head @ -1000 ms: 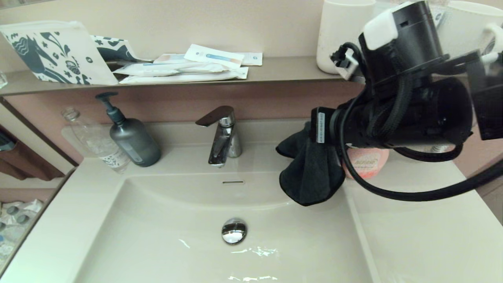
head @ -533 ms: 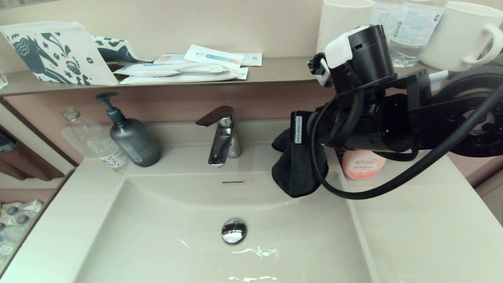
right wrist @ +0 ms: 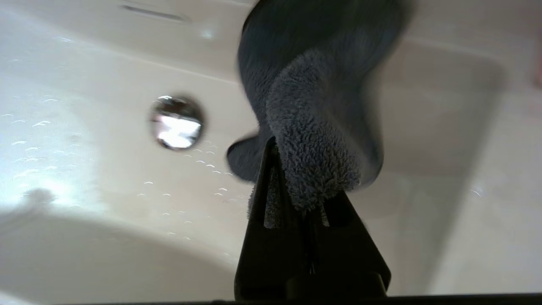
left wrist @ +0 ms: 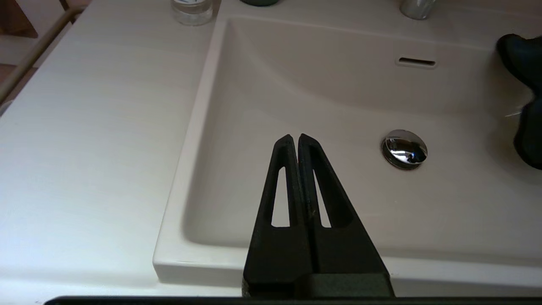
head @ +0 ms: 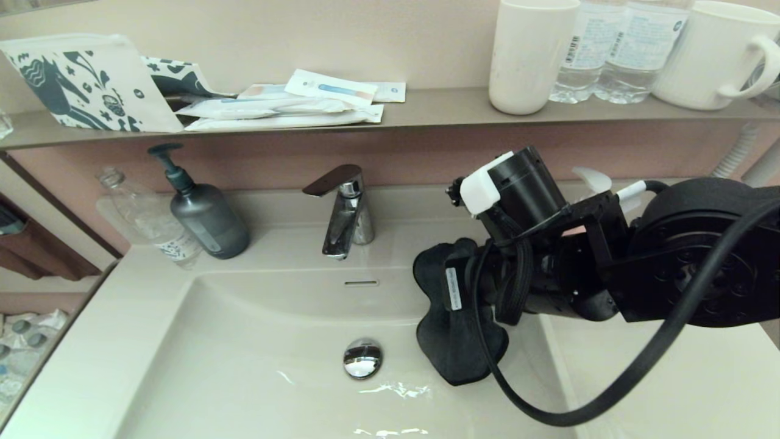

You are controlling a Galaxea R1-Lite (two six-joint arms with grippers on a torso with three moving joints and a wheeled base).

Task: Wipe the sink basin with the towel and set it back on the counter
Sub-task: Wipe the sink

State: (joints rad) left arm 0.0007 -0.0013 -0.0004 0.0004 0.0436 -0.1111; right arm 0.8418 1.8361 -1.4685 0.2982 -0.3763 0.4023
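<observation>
Head view: right tool (head: 454,292) reaches in from 3 o'clock over the right part of the sink basin (head: 256,353), clamped on the towel (head: 454,347). Towel hangs bunched from the tool, its lower end down inside the basin, just at 3 o'clock of the drain plug (head: 363,358); cannot tell if it touches the basin floor. Faucet (head: 344,210) at 12 o'clock of the plug, overflow slot (head: 361,283) between them. Grey pump bottle (head: 204,213) and a clear bottle (head: 152,222) on the bench (head: 79,353) at 10 o'clock. Wall shelf (head: 426,110) carries packets, a cup, water bottles, a mug.

Left wrist view: left tool (left wrist: 295,140) closed on nothing, fingers pressed together, hovering over the near rim of the basin (left wrist: 296,106). Plug (left wrist: 405,149) at 3 o'clock of the tips, towel (left wrist: 525,84) at the far edge.

Right wrist view: right tool (right wrist: 296,186) pinches a fluffy fold of the towel (right wrist: 313,127); the rest drapes ahead over the basin (right wrist: 106,178), plug (right wrist: 176,122) beside it.
</observation>
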